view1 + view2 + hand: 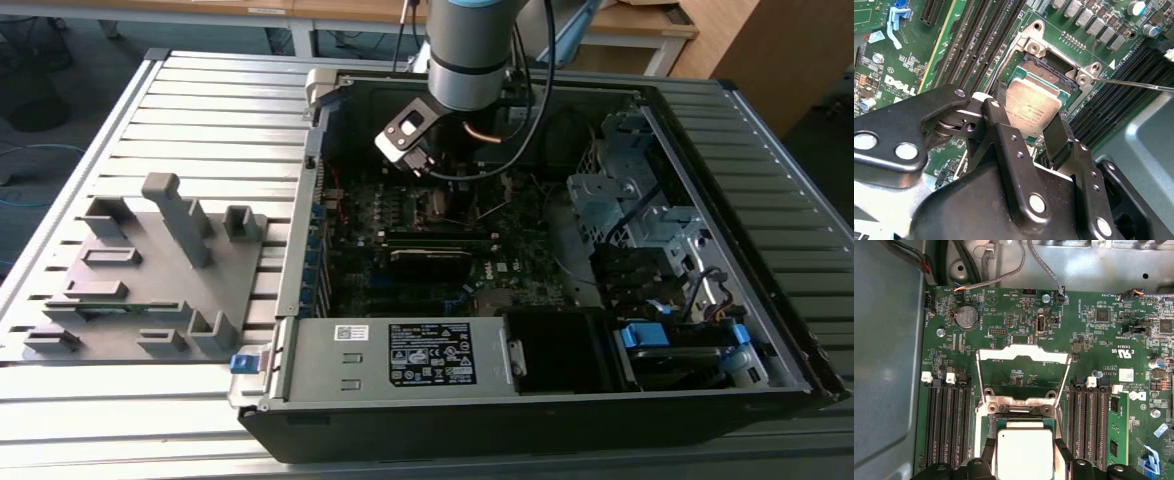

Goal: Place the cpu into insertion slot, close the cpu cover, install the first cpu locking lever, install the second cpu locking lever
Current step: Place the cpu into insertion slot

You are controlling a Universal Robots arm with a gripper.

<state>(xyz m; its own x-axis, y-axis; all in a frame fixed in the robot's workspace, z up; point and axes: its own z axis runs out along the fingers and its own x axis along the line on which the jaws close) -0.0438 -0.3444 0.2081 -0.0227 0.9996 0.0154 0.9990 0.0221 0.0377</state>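
Silver-grey and flat, the cpu [1033, 107] is held by the tool [1029, 120], whose two black fingers are closed onto its opposite edges. It lies over the insertion slot [1048, 67], with the slot's dark recess partly showing beyond it; I cannot tell whether it is seated. In the first wrist view the cpu cover [1024, 354] stands swung open. A thin locking lever [1136, 85] juts free. Placement looks unfinished, and the cover and both levers are not yet done.

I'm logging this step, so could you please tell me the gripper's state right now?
Gripper: closed on the cpu, over the slot.
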